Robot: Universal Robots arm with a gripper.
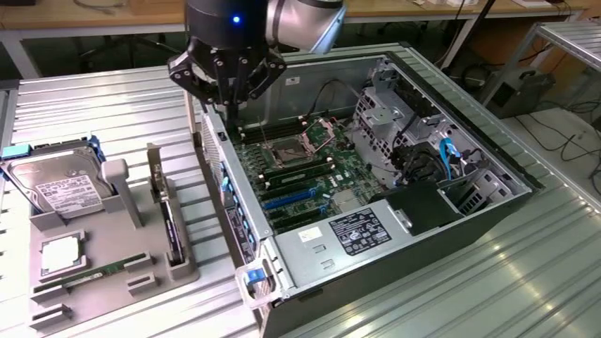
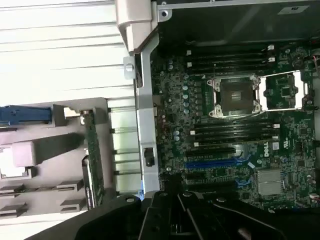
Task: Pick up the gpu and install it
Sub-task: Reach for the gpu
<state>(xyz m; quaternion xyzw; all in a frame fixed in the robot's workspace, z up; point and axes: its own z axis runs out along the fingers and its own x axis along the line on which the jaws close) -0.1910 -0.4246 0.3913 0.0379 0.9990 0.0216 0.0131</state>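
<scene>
The gpu (image 1: 166,211) stands on edge in 1 slot of the gray tray (image 1: 98,246), lower left of the frame. Farther back, at upper center, the gripper (image 1: 226,105) hangs over the rear wall of the case (image 1: 291,91), well apart from the gpu. Its jaws are pressed together and hold nothing.

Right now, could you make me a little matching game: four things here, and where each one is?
1 gpu
2 hard drive
3 gripper
4 processor socket

a inside the computer case
b above the computer case's side wall
c on edge in the grey holder
d farthest to the exterior view's left

Pairs: 1c, 2d, 3b, 4a
</scene>
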